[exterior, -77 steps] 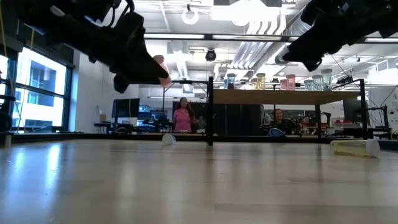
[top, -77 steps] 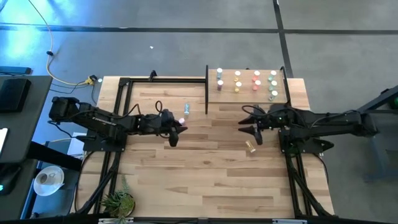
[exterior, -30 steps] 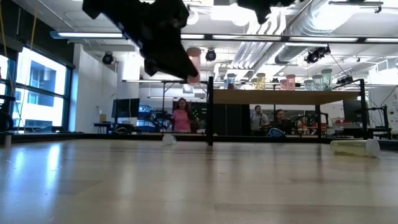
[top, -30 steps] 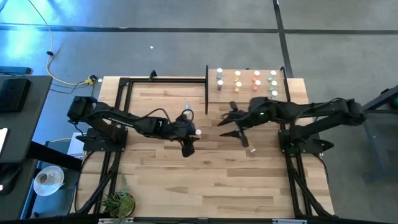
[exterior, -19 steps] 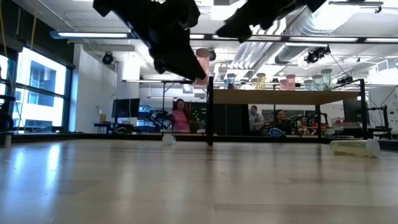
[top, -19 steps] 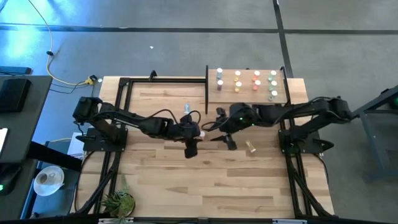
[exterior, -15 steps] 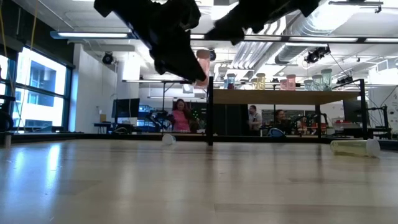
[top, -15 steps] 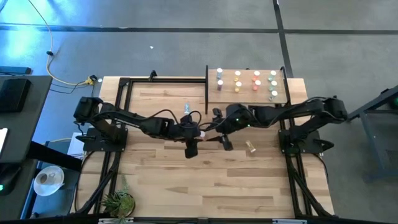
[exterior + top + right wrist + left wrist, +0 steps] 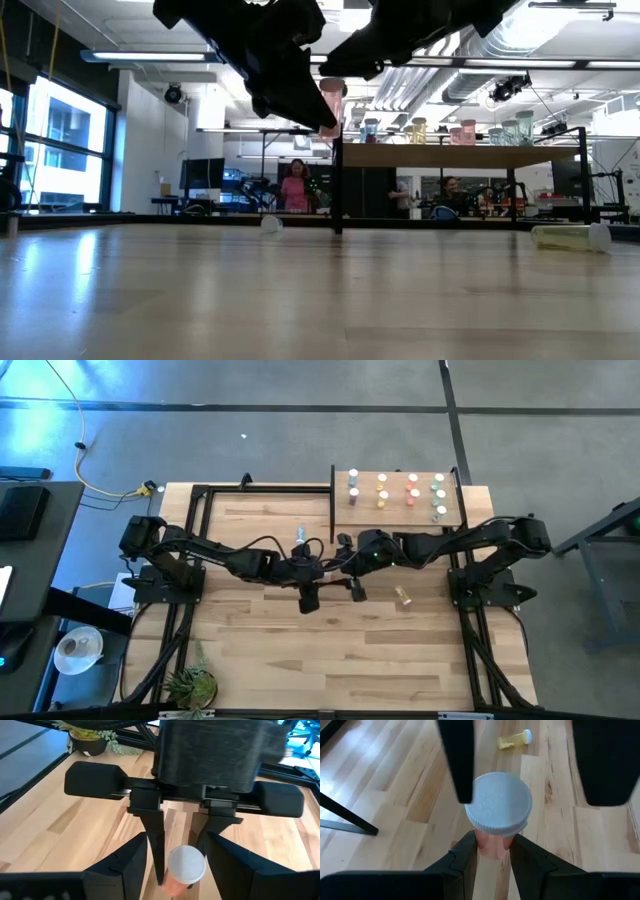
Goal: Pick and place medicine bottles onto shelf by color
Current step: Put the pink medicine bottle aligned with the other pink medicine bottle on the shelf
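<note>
My left gripper (image 9: 316, 572) is shut on a red bottle with a white cap (image 9: 498, 805), held above the middle of the table. It also shows in the low view (image 9: 330, 103). My right gripper (image 9: 346, 570) is open and faces the left one. Its two fingers (image 9: 458, 765) stand on either side of the bottle's cap. The pale-wood shelf (image 9: 455, 517) at the far right carries several bottles in colour columns. A yellow bottle (image 9: 404, 596) lies on its side on the table. A blue bottle (image 9: 299, 535) lies on its side near the shelf's left upright. My left gripper pinches the red body just under the white cap (image 9: 492, 845) between its two fingers. The fingers come slanting down from the table's left. The bottle stands upright, cap up, lifted clear of the table. My right gripper has one finger close against the cap's edge; I cannot tell whether it touches.
Black frame rails (image 9: 200, 495) run along the table's left and far edges. A small plant (image 9: 190, 682) stands at the near left corner. The near half of the plank top (image 9: 330, 650) has free room. People show in the room beyond the table.
My right gripper has gone toward the table's left, from beside the shelf to the left gripper, and now stands open around the bottle's cap. My left gripper has carried the red bottle a little toward the table's right, upright and clear of the table.
</note>
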Available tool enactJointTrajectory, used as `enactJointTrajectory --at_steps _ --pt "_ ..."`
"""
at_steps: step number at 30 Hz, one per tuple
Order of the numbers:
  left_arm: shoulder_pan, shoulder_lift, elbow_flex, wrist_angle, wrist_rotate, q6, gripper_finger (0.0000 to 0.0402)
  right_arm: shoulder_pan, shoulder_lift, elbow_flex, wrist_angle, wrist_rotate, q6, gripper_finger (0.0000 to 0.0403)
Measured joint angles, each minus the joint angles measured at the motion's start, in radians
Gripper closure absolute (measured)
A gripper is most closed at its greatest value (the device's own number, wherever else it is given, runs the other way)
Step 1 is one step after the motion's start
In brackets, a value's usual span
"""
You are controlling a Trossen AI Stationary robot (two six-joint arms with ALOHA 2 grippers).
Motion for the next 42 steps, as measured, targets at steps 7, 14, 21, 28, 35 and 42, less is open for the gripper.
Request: enactJointTrajectory --at_steps 7,14,21,28,35,42 --pt "0.0 0.0 0.0 0.021 -0.012 0.021 0.0307 0.0 0.0 0.0 -0.009 0.02 0.004 0.0213" --pt "0.0 0.0 0.0 0.023 -0.043 0.055 0.0307 0.0 0.0 0.0 -0.021 0.055 0.008 0.0213" --pt "0.0 0.0 0.0 0.067 -0.072 0.094 0.0307 0.0 0.0 0.0 -0.025 0.052 0.019 0.0213" --pt "0.0 0.0 0.0 0.076 -0.098 0.115 0.0307 0.0 0.0 0.0 -0.024 0.065 0.027 0.0213" --pt "0.0 0.0 0.0 0.074 -0.106 0.115 0.0307 0.0 0.0 0.0 -0.035 0.067 0.027 0.024" --pt "0.0 0.0 0.0 0.073 -0.103 0.109 0.0307 -0.001 0.0 0.0 -0.04 0.068 0.053 0.0275"
